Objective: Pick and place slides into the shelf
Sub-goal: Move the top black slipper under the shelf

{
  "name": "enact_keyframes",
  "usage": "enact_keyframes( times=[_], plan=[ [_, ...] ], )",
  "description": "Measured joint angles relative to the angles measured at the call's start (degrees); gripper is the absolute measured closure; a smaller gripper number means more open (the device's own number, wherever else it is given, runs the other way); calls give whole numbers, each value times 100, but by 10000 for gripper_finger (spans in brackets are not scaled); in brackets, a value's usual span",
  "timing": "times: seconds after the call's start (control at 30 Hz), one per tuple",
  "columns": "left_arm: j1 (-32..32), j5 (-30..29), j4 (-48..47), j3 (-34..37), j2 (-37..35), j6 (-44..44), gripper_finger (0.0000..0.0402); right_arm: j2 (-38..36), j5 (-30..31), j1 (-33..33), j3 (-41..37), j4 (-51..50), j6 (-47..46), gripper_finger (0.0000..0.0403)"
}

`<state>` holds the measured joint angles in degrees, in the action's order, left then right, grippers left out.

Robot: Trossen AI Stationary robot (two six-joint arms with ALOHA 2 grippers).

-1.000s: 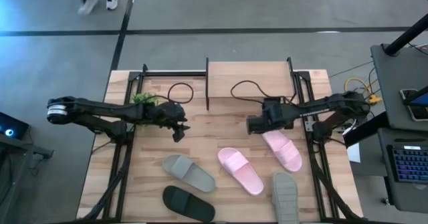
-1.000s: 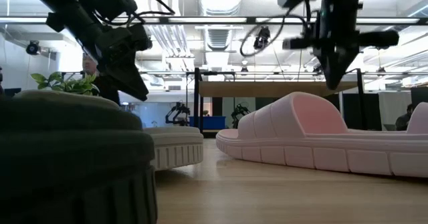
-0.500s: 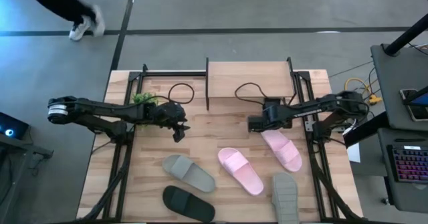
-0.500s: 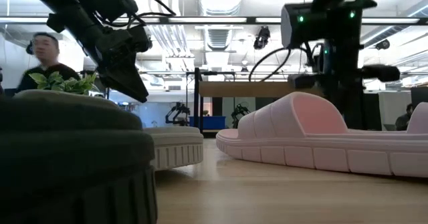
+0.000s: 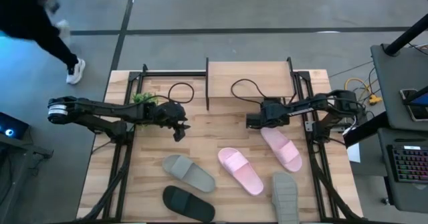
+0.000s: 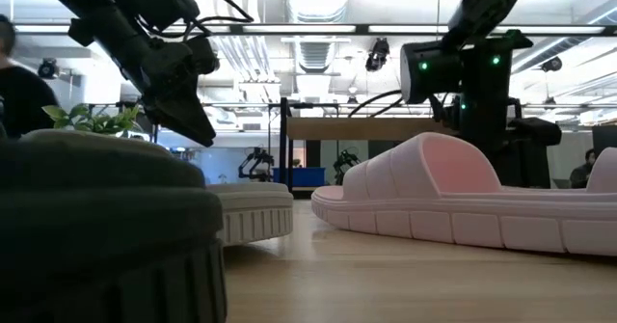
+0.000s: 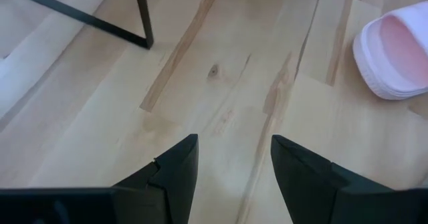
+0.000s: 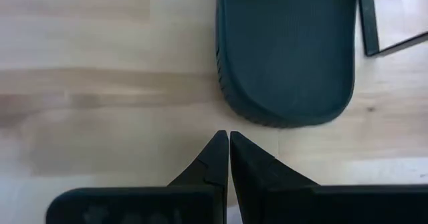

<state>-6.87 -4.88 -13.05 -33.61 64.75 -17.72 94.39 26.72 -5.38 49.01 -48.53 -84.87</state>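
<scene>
Five slides lie loose on the light wooden table [image 5: 221, 134], all in front of the small plank-topped shelf with thin black legs [image 5: 249, 77]: two pale pink slides [image 5: 241, 170] [image 5: 281, 148], a light grey slide [image 5: 189, 172], a second light grey slide [image 5: 285, 196] and a black slide [image 5: 189, 204]. The right wrist view shows another dark slide [image 8: 287, 50] lying beside a black shelf leg, probably already stowed under the shelf. Nothing sits on the shelf's plank.

The right gripper [image 5: 253, 122] hangs just in front of the shelf, fingers pressed together on nothing, and has come down toward the dark slide by the shelf leg, so it looks about to push or adjust it. The left gripper [image 5: 178, 132] hovers off the shelf's front-left corner, near the small green plant [image 5: 142, 99], fingers parted and empty over bare wood, likely ready for the next pick. A person in dark clothes [image 5: 33, 23] walks behind the table, well away from the shelf.
</scene>
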Motion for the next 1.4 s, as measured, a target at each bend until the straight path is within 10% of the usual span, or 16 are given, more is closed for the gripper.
enact_keyframes(
  times=[1.4],
  plan=[
    [-1, -141, 52, 22, 0, 11, 228, 367, 488, -278, 136, -44, 777, 394]
  ],
)
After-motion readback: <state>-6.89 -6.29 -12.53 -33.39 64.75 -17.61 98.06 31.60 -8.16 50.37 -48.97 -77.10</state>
